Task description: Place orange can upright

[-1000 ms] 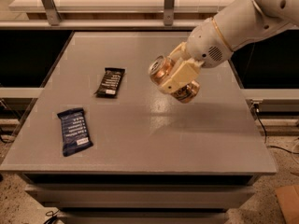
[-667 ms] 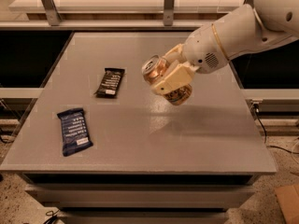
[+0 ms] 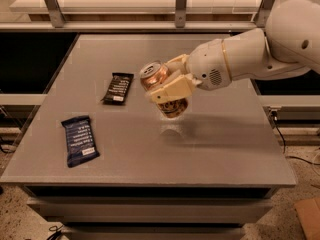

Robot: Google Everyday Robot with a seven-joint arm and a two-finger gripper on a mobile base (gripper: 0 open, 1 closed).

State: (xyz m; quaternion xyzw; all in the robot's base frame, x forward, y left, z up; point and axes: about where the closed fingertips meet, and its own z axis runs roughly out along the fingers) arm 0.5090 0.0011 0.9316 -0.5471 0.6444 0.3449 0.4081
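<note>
The orange can point(image 3: 156, 76) is held in my gripper point(image 3: 170, 89) above the middle of the grey table point(image 3: 210, 149). The can is tilted, its silver top with pull tab facing up and to the left, its bottom end showing below the fingers. My gripper is shut on the can, with one cream finger point(image 3: 172, 90) across its front. The white arm reaches in from the right. The can hangs clear of the table, with its shadow below it.
A black snack bar point(image 3: 118, 87) lies left of the can. A dark blue snack packet point(image 3: 80, 140) lies near the table's front left. A metal rail and shelf run along the back edge.
My gripper has carried the can leftwards and slightly forward over the table. The can's top has turned more upward. The two packets have not moved.
</note>
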